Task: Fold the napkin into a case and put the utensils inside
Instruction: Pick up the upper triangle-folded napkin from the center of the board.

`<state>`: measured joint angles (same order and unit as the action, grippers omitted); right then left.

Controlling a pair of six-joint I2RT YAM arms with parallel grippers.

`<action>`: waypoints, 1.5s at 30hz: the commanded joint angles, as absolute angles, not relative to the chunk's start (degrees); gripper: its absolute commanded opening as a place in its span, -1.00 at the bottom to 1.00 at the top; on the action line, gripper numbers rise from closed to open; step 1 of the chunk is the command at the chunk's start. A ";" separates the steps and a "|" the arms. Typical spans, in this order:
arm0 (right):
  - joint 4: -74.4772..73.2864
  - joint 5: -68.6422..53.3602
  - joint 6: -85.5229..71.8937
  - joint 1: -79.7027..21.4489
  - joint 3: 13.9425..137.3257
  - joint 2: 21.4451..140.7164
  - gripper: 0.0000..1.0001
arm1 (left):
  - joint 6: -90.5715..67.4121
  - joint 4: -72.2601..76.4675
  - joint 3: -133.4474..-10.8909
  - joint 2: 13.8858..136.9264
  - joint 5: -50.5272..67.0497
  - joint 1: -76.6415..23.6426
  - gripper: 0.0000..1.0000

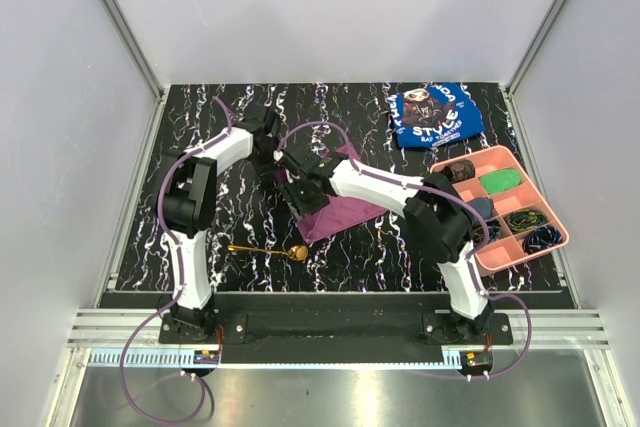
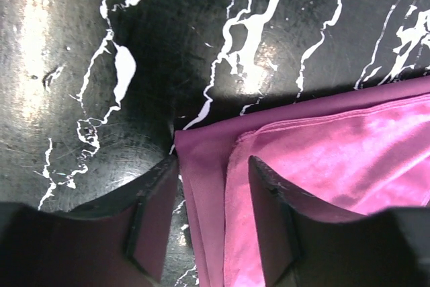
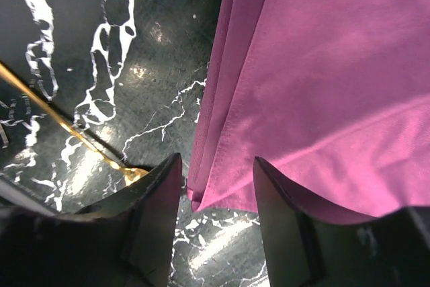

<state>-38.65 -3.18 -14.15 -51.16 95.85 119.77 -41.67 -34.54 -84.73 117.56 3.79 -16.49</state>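
The plum-purple napkin (image 1: 345, 212) lies folded mid-table, its upper part hidden under both arms. In the left wrist view my left gripper (image 2: 213, 189) is open and straddles the napkin's (image 2: 336, 159) layered left edge near a corner, one finger on the bare table and the other over the cloth. My right gripper (image 3: 213, 193) is open as well, its fingers either side of the napkin's (image 3: 336, 85) lower corner, touching nothing that I can make out. From above, the left gripper (image 1: 272, 147) sits just behind the right gripper (image 1: 293, 192). The gold spoon (image 1: 268, 250) lies in front of the cloth; it also shows as a spoon (image 3: 67, 126) beside my right fingers.
A blue printed cloth (image 1: 435, 115) lies at the back right. A pink compartment tray (image 1: 527, 258) with small items stands at the right edge. White walls close in the black marbled table (image 1: 200, 237) on three sides.
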 commanded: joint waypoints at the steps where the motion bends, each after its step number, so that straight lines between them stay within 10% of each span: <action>1: -37.09 -0.53 -14.15 -52.64 95.98 121.02 0.07 | -42.01 -33.75 -84.20 118.74 1.41 -16.61 -0.01; 19: -38.06 6.58 -14.24 -56.16 93.60 126.29 -0.07 | -40.61 -31.64 -84.02 119.27 2.46 -16.52 -0.27; 33: -39.81 10.72 -15.29 -58.27 92.81 127.97 0.00 | -38.67 -31.11 -81.65 115.84 9.14 -13.54 -0.01; 38: -39.73 14.49 -15.12 -58.18 92.46 128.50 -0.85 | -39.28 -30.68 -79.28 114.26 10.98 -13.36 0.15; 45: -32.79 10.91 -15.29 -57.75 88.51 122.61 -1.00 | -43.06 -28.04 -77.96 115.49 12.83 -13.80 0.11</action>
<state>-34.70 12.84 -14.79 -58.02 92.09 123.22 -41.25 -28.62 -79.35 115.18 11.40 -13.47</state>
